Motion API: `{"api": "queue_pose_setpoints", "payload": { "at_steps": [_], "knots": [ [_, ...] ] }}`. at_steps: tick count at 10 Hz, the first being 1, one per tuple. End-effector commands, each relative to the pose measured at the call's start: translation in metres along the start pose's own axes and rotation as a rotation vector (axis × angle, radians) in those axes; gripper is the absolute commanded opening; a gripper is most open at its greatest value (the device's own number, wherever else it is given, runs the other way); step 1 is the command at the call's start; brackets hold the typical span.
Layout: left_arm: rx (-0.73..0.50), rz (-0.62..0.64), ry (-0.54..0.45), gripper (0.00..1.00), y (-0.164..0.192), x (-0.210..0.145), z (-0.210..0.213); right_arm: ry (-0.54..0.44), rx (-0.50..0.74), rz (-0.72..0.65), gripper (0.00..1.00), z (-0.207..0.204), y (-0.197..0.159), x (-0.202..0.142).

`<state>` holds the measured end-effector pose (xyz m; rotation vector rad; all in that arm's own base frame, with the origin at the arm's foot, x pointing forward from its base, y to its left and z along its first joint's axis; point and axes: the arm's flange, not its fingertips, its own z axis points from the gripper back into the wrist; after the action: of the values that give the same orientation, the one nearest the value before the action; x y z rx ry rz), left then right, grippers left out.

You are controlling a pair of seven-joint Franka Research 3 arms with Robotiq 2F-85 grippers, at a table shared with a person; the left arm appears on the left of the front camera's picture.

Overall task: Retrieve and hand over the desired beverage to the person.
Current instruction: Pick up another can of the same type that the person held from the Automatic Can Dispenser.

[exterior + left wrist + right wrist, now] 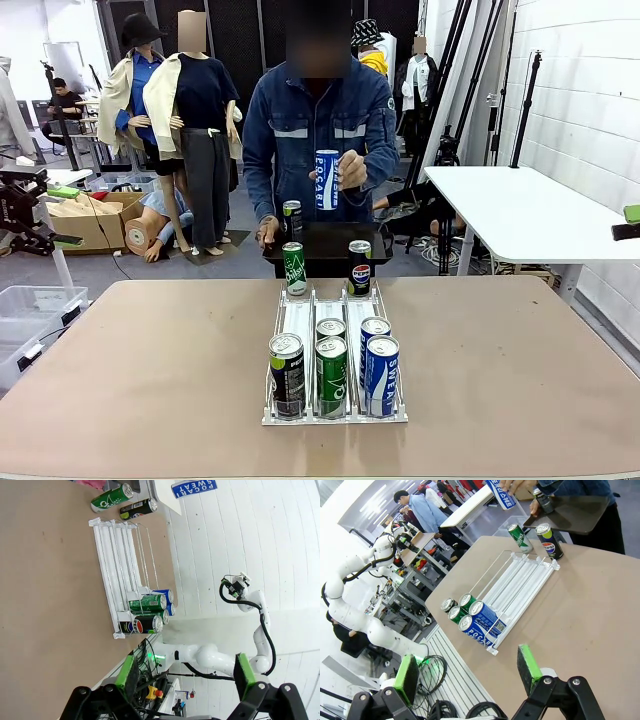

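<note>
The person (318,130) in a blue denim jacket stands at the far side and holds a blue Pocari Sweat can (327,178) upright at chest height; that can (501,492) tops the right wrist view too. Their other hand rests by a dark can (292,217) on a black tray (330,245). A white rack (300,320) at mid-table holds a black can (287,375), two green cans (331,372) and two blue cans (381,374). A green can (294,268) and a Pepsi can (359,267) stand at its far end. My left gripper (185,672) and right gripper (467,672) hang open and empty, well away from the rack.
A white side table (530,210) stands at the back right, and a clear bin (30,310) sits on the floor at the left. Bare tabletop (150,370) lies on both sides of the rack. The other white arm (215,657) shows beyond the table edge.
</note>
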<state>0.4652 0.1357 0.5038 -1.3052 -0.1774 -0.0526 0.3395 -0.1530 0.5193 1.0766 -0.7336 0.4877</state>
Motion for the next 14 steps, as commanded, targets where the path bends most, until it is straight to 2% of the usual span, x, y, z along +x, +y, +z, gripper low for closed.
{"api": "queue_pose_setpoints", "payload": {
  "at_steps": [1,14],
  "knots": [
    [0.005,-0.001,-0.010,1.00,-0.0003,-0.0012,0.0000,-0.007,0.009,0.007,1.00,-0.0009,0.0004,0.0010],
    [0.005,-0.001,-0.010,1.00,-0.0003,-0.0012,0.0000,-0.007,0.009,0.007,1.00,-0.0009,0.0004,0.0010]
  ]
}}
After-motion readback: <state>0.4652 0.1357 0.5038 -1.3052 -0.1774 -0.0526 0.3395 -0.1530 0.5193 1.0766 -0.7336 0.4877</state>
